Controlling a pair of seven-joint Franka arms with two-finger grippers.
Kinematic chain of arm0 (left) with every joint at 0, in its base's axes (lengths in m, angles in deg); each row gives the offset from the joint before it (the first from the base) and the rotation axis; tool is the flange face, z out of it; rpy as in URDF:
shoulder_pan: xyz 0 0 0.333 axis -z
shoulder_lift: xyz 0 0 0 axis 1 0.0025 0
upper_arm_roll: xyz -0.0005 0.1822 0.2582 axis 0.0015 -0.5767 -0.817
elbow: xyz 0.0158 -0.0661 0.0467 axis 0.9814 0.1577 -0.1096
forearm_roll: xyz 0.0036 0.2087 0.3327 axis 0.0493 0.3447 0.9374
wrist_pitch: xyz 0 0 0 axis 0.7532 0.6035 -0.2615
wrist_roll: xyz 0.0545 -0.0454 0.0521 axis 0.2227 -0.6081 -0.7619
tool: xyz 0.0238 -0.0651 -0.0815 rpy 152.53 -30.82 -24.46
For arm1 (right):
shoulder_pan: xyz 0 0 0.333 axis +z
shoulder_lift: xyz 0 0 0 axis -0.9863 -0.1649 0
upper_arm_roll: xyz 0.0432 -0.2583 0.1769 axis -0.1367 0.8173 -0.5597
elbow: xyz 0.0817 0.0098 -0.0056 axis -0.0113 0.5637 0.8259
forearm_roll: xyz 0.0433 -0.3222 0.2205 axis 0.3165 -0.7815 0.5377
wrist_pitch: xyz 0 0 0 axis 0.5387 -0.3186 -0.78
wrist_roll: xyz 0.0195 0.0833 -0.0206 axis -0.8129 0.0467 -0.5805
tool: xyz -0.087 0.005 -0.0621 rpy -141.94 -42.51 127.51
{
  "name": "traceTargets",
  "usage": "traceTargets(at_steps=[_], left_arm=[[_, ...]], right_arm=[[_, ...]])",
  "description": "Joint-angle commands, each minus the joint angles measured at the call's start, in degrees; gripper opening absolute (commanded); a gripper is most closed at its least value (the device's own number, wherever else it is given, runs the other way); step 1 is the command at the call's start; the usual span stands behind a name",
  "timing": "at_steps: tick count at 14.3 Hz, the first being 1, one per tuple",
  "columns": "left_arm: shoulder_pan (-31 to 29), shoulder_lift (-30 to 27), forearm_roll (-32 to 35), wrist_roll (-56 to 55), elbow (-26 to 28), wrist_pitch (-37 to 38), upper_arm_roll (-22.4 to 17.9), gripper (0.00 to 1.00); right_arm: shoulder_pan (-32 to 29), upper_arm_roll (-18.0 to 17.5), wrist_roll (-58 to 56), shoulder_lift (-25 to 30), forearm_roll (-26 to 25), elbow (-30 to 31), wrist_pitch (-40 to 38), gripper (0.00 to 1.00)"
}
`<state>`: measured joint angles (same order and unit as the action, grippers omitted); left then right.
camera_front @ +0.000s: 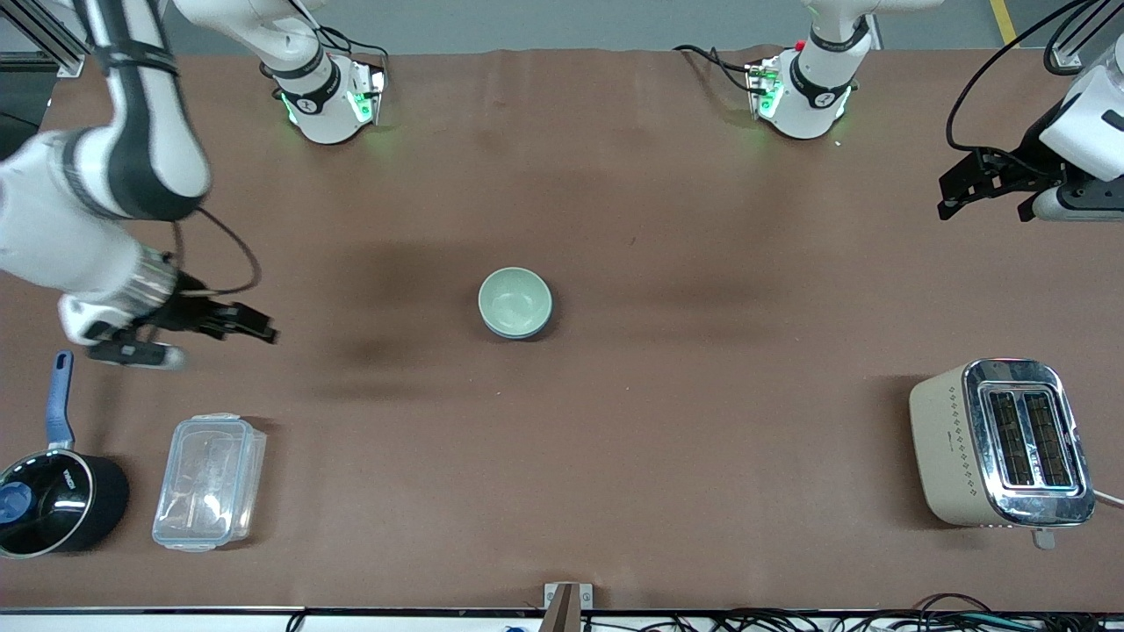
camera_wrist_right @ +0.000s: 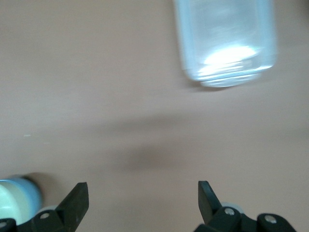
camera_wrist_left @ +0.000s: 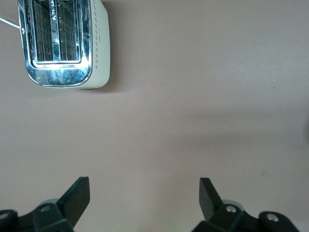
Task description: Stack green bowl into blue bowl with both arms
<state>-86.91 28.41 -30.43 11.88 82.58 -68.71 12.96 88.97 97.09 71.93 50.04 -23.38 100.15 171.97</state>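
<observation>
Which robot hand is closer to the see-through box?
The right hand, hanging open over the table near the clear plastic box. The left hand waits open at the table's toaster end.

The green bowl [camera_front: 515, 301] sits nested in the blue bowl [camera_front: 527, 328] at mid-table, bare brown table [camera_front: 702, 439] on every side — open approach from either end. Obstacles stand only along the edge nearest the front camera: a toaster [camera_front: 1001, 443] at the left arm's end; a clear lidded container [camera_front: 209, 482] and a black saucepan [camera_front: 54, 500] at the right arm's end, close beside each other — the saucepan's blue handle [camera_front: 60, 399] lies just below the right gripper [camera_front: 255, 326].
</observation>
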Motion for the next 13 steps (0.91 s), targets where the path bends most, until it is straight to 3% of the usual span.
traceTargets(at_steps=[1,6,10,13], left_arm=[[-0.1,-0.9,-0.3,0.8,-0.2,0.9,0.1,1.00],[-0.1,-0.8,-0.2,0.8,-1.0,1.0,0.1,1.00],[0.0,-0.5,-0.2,0.7,-2.3,1.4,0.1,1.00],[0.0,-0.3,0.0,0.6,-3.0,2.3,0.1,1.00]], right_arm=[[-3.6,-1.4,-1.0,4.1,-7.3,1.8,-1.2,1.00],[-6.5,-1.4,-1.3,9.4,-11.8,1.0,-5.6,1.00],[-6.8,-1.3,-1.3,9.4,-12.2,-11.6,-21.5,1.00],[-7.7,-1.3,-3.8,8.6,-12.2,-17.2,-25.0,1.00]])
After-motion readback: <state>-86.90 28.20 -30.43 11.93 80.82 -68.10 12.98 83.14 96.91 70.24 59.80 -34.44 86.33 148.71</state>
